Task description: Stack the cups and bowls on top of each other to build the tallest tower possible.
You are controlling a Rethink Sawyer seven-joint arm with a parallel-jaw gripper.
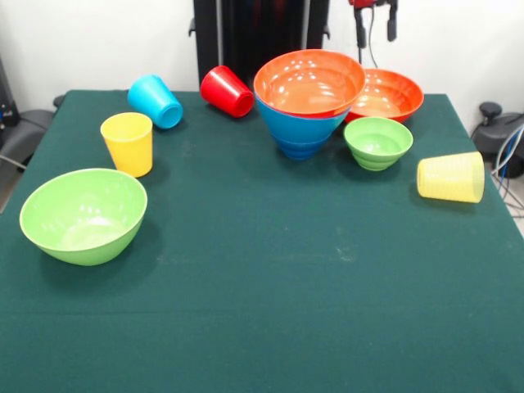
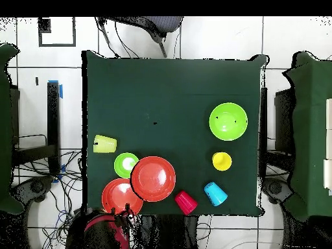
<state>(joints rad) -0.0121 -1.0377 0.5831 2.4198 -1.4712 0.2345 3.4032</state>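
My claw (image 1: 375,20) hangs at the far right edge of the table (image 1: 262,311), above the lone orange-red bowl (image 1: 385,94); only its dark tips show, parted, holding and touching nothing. The tower (image 1: 307,102) is just left of that bowl: an orange-red bowl nested in a blue one. The small green bowl (image 1: 377,142) sits just in front. The ribbed pale yellow cup (image 1: 450,177) lies on its side at right. The red cup (image 1: 227,91) and light blue cup (image 1: 155,101) lie tipped at the far left, the yellow cup (image 1: 128,143) stands upright, and the big green bowl (image 1: 83,214) sits nearest left.
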